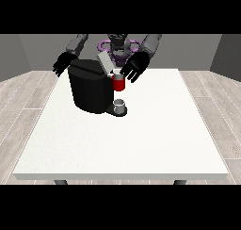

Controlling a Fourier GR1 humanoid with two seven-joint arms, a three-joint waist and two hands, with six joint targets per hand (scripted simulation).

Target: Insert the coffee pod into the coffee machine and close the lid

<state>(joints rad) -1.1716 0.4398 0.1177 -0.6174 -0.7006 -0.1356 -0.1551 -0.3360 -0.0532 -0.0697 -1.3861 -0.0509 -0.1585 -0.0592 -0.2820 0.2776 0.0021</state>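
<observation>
Landmark: coffee machine [89, 90], black, on the white table [141, 139].
Lid: lid [105, 63] tilted up, open, at the machine's top, robot side.
Pod: coffee pod not discernible; possibly near the red holder [119, 83] on the machine's right face.
Cup: grey cup [120, 105] below that holder.
Hand at the view's right: hand [133, 68] spread, just above the holder, holding nothing I can make out.
Hand at the view's left: other hand [62, 63] fingers relaxed, behind the machine.
Risk: I reckon closing the lid on a crooked pod could jam it; a sweeping hand might nudge the machine.

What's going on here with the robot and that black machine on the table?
A humanoid robot is working at a black coffee machine on the white table. Its grey lid is tilted open. The robot hand at the view's right, fingers spread, hovers by the machine's red pod holder. The other robot hand hangs beside the machine.
</observation>
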